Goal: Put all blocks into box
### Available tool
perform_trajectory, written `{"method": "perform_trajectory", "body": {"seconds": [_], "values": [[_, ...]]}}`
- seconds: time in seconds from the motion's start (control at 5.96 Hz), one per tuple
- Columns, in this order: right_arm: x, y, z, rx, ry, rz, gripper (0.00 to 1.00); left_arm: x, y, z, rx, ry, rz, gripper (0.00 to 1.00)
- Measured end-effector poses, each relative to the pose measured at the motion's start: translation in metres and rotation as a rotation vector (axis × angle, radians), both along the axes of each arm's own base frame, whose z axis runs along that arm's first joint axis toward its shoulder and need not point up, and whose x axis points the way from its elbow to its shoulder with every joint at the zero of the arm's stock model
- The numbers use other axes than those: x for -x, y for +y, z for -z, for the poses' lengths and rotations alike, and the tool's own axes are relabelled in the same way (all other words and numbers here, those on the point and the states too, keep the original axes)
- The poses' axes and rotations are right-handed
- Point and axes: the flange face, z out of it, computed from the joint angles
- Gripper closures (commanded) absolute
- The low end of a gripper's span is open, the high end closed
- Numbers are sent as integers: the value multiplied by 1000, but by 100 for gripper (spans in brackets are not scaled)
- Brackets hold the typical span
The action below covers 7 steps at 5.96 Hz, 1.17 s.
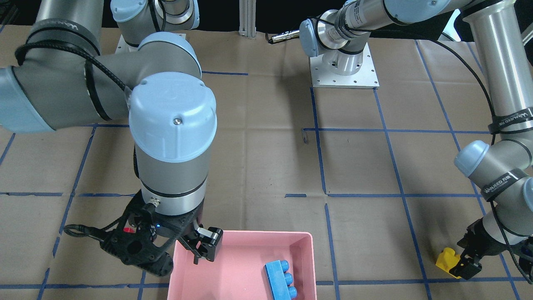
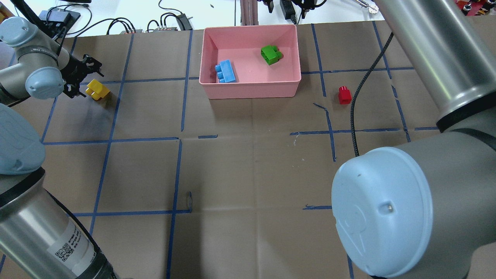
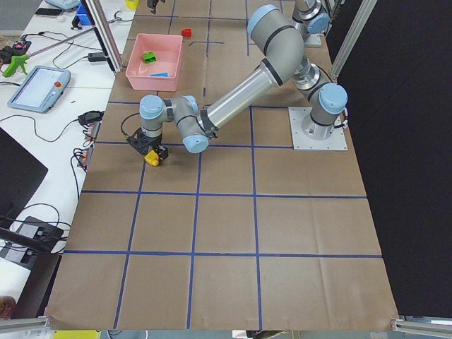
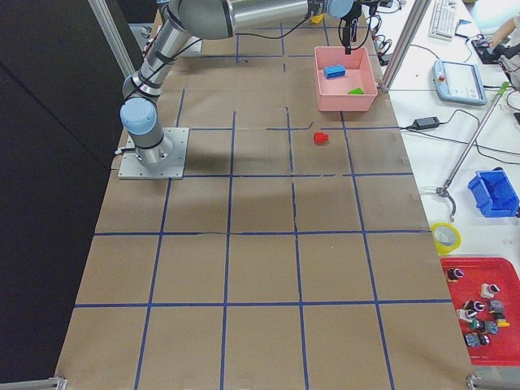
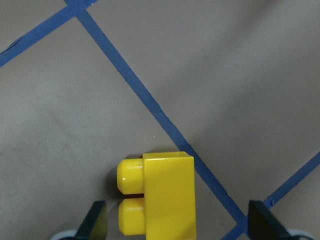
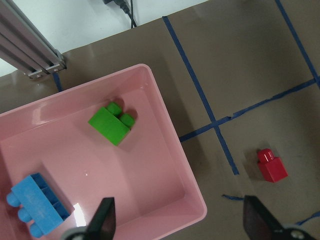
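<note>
The left gripper [image 5: 179, 219] is hanging low over the table with its two fingers spread wide, straddling the yellow block [image 5: 161, 194] without clamping it (a gap is showing on either side). That block, a glossy squarish plastic brick, is lying on its side against a blue tape line [image 5: 150, 107], its two rounded studs pointing sideways toward one finger. The right gripper [image 6: 181, 219] is hovering above the right-hand rim of the box [image 2: 250, 89], its fingers parted wide and holding nothing. There is one box, a smooth pink plastic tray with rounded corners and a raised rim, sitting at the far middle of the brown paper-covered table [image 2: 248, 166]. Four blocks are showing in all, two inside the box and two outside. The blue block [image 2: 225, 72] is lying in the box's near left corner, its long axis running roughly away from the robot and its three studs facing the robot's left. The green block [image 2: 271, 54] is resting toward the far right of the box. The red block [image 2: 344, 95], small and single-studded, is sitting on the table just right of the box.
</note>
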Motion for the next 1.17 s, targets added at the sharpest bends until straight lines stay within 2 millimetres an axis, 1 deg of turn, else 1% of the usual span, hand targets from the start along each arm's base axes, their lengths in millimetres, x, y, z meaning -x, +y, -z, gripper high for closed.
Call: {"method": "perform_trajectory", "body": {"seconds": [0.17, 0.34, 0.5, 0.67, 0.84, 1.01, 1.17], "values": [[15, 0, -4, -18, 6, 17, 7, 1, 6, 9, -11, 4, -2, 1], [26, 5, -8, -27, 9, 25, 5, -2, 9, 13, -13, 5, -5, 1], [41, 15, -4, -39, 12, 27, 1, -7, 8, 12, 7, -6, -10, 1], [69, 27, 9, -48, 15, 21, 1, -10, 6, 8, 33, -21, -13, 1], [110, 42, 21, -58, 21, 9, 0, -11, 6, 9, 44, -25, -13, 1], [158, 54, 39, -60, 27, 5, 0, -11, 5, 14, 44, -23, -15, 1], [205, 66, 67, -62, 35, 4, 0, -11, 4, 20, 43, -20, -17, 1]]}}
